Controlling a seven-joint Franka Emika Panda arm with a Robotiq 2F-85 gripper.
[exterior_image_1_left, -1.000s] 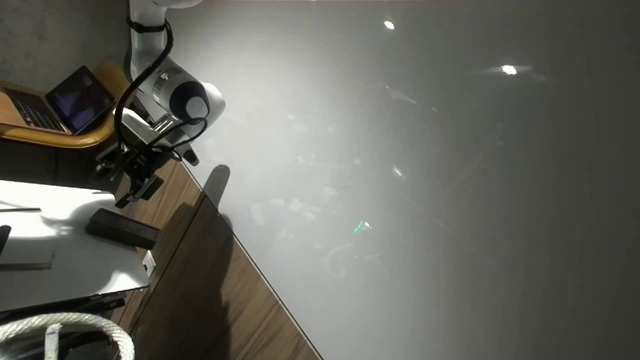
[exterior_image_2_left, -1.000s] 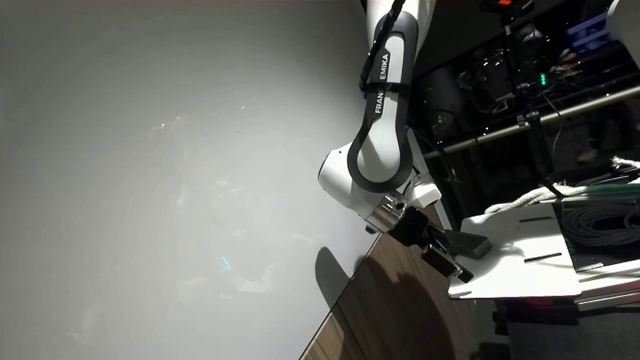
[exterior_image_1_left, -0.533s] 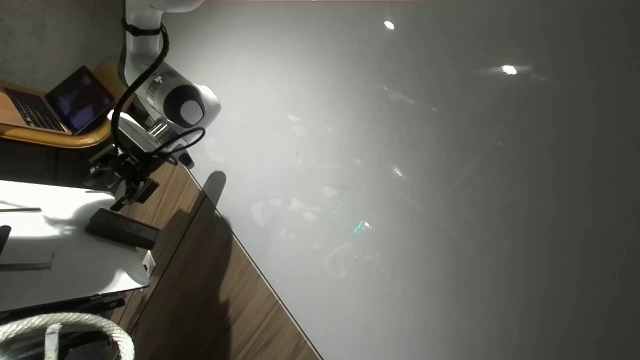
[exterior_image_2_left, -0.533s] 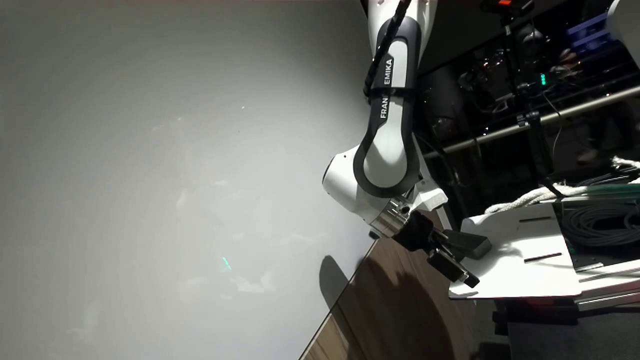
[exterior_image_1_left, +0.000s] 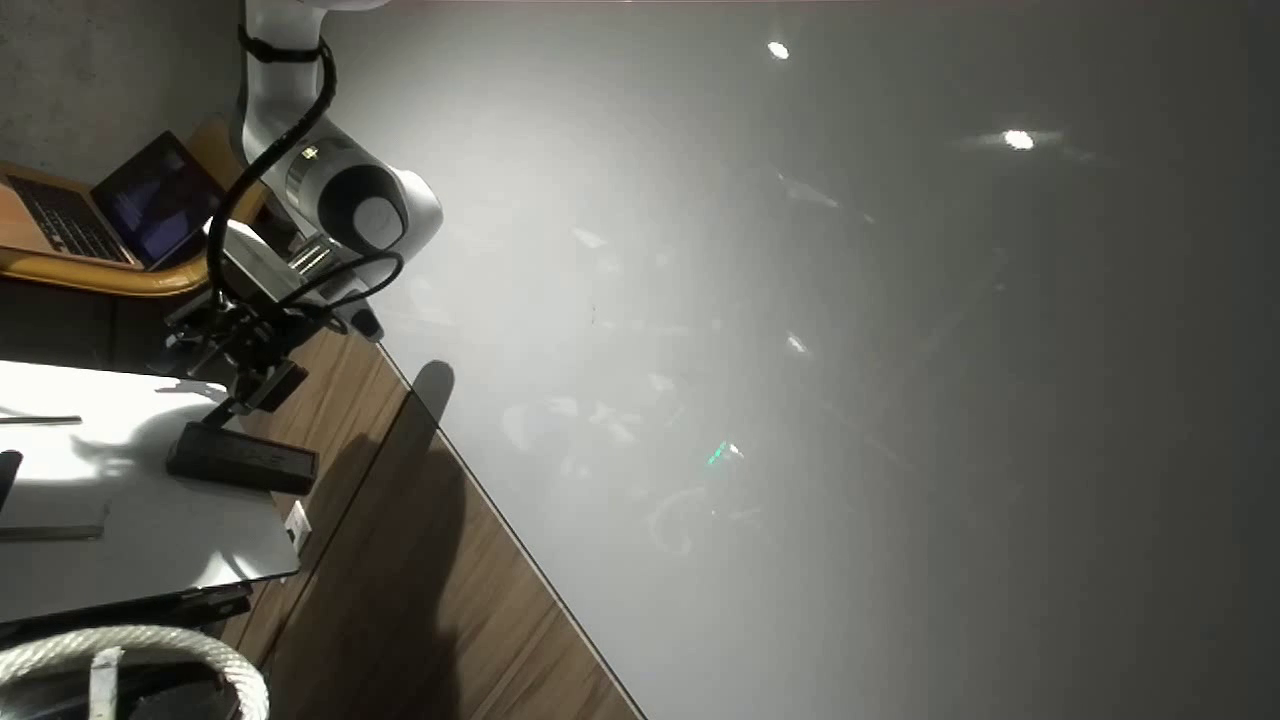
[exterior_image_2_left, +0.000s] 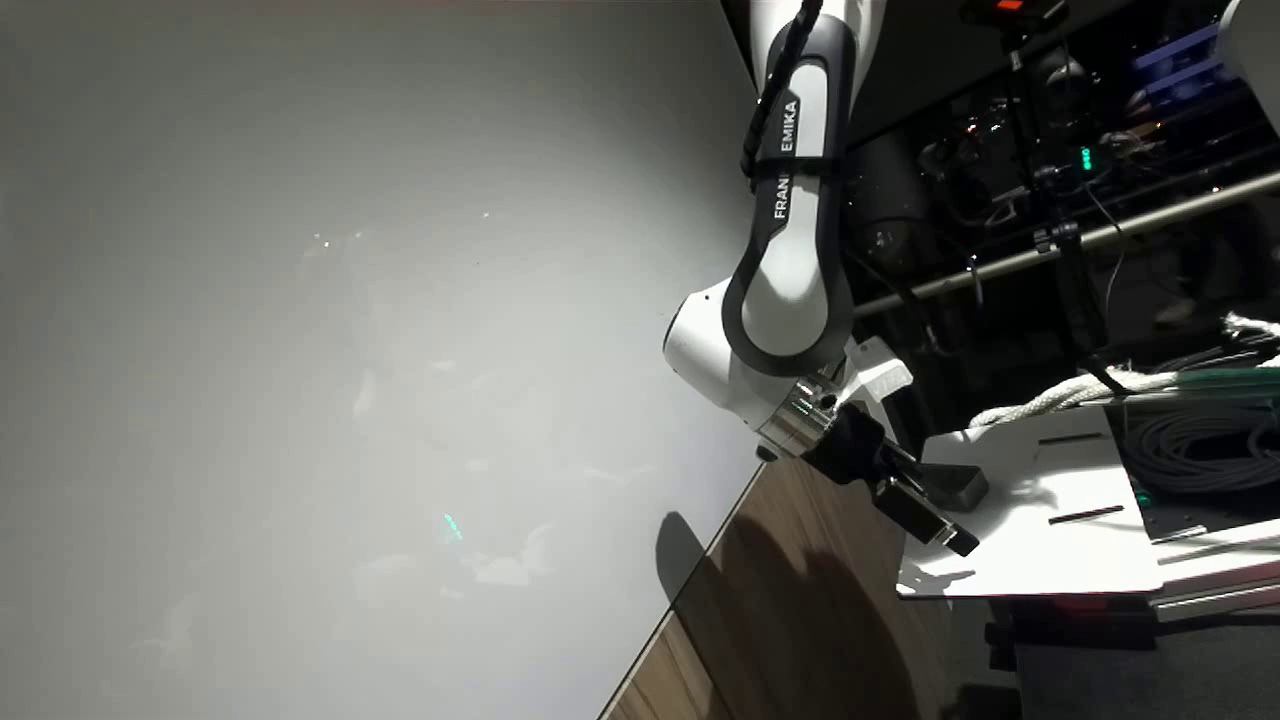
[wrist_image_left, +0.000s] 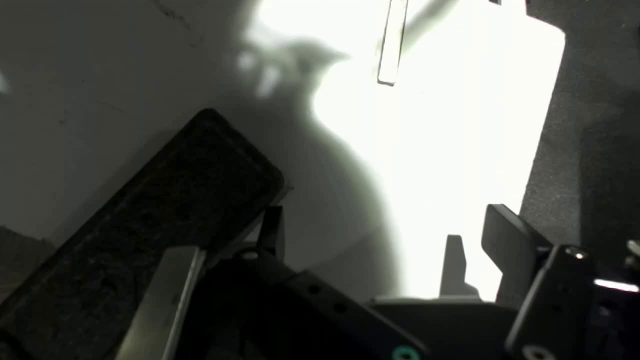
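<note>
We note the block (wrist_image_left: 135, 215) just beside one finger (wrist_image_left: 273, 227) of the hand (wrist_image_left: 385, 222), blocking that side; between fingers, room over the desk (wrist_image_left: 450, 150).

The fingers (exterior_image_2_left: 912, 512) are black, the block (wrist_image_left: 150, 200) mottled black, the bench (exterior_image_1_left: 150, 545) white, the panelling (exterior_image_1_left: 510, 620) brown wood-grain, the rope (exterior_image_1_left: 140, 640) white.

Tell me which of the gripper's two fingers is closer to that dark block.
In the wrist view, it's the finger on the picture's left, right beside the dark block; the other finger, on the picture's right, stands well apart.
</note>
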